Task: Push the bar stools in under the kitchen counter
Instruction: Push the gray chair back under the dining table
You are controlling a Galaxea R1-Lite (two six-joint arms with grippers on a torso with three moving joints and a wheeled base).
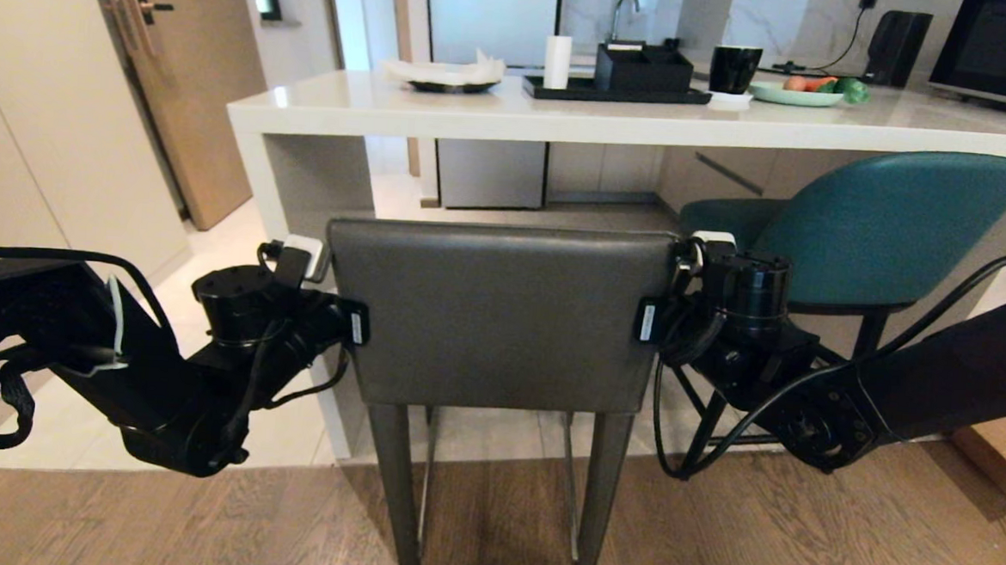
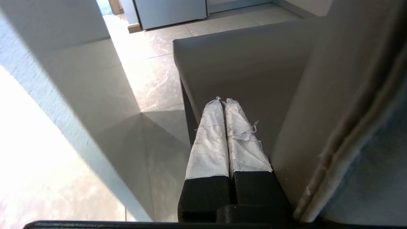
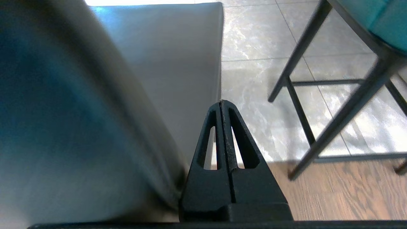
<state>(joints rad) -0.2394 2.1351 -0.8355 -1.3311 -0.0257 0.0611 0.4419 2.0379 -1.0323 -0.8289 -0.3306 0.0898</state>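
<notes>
The grey stool [image 1: 501, 317] stands at the centre of the head view, its seat not yet under the desk [image 1: 563, 118]; the teal stool [image 1: 868, 224] at right is partly tucked in. The left tool [image 2: 224, 101] and right tool [image 3: 221, 103], both pinched together and empty, flank the backrest's side edges. The stool looks rigid, fairly heavy and top-heavy on tall legs, with smooth leather likely to slip. Pushing low on the backrest, evenly from both sides, seems safest.
</notes>
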